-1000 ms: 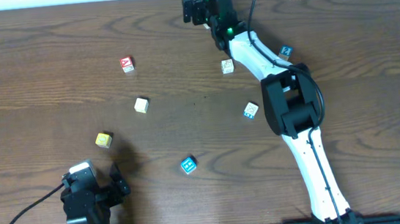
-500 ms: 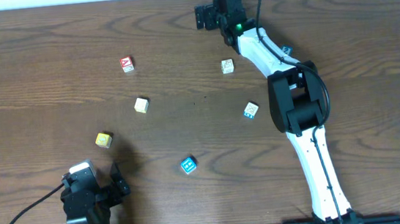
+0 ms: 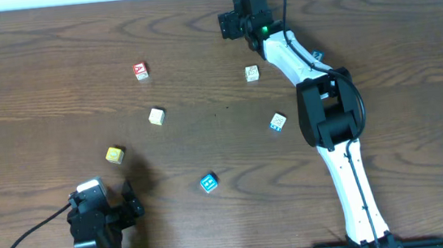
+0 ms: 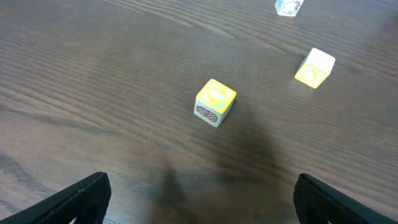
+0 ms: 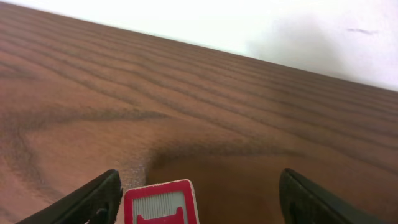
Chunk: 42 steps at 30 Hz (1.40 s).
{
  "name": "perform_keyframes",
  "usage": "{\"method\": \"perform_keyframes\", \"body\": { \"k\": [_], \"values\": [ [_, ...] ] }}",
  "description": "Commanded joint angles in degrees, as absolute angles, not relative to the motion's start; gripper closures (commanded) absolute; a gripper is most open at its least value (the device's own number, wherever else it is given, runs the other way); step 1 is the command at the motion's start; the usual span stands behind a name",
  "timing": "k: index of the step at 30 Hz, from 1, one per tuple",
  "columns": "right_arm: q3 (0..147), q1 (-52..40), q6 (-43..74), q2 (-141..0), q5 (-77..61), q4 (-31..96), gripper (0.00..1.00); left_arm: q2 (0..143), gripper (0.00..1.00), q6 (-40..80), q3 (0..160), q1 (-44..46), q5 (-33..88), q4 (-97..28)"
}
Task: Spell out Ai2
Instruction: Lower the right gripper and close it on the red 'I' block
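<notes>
Overhead: blue block half hidden behind the right arm. Red A block lies well left of right gripper.

Left wrist: left gripper spread wide; yellow block ahead.

Right wrist: fingers wide apart, gripping nothing. Red-faced block cut off at the bottom edge, letter unreadable.

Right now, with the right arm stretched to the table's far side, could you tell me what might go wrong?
1. The red block sits off-centre between the fingers of the open right gripper, close to one finger; closing may knock or twist it.
2. The far edge of the table shows beyond the block, so a push might send it off.
3. The overhead view hides this block under the gripper, leaving only the wrist view to check the grasp.
</notes>
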<state>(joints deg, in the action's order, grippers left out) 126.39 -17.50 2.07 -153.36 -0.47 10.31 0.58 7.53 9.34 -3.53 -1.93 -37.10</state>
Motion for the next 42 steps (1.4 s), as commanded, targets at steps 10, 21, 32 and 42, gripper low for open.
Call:
{"method": "perform_keyframes", "body": {
  "k": [10, 21, 32, 42],
  "values": [
    [127.6, -17.8, -0.5, -153.0, -0.9, 10.5, 0.45, 0.4, 0.05, 7.7, 9.0, -3.3, -3.0, -37.3],
    [127.6, -18.1, -0.5, -153.0, -0.9, 10.5, 0.56, 0.4, 0.05, 7.7, 9.0, -3.3, -3.0, -37.3],
    [127.6, -19.0, -0.5, -153.0, -0.9, 10.5, 0.69, 0.4, 0.05, 7.7, 9.0, -3.3, -3.0, -37.3],
    [127.6, -19.3, -0.5, -153.0, -0.9, 10.5, 0.89, 0.4, 0.05, 7.7, 9.0, -3.3, -3.0, -37.3]
  ]
}}
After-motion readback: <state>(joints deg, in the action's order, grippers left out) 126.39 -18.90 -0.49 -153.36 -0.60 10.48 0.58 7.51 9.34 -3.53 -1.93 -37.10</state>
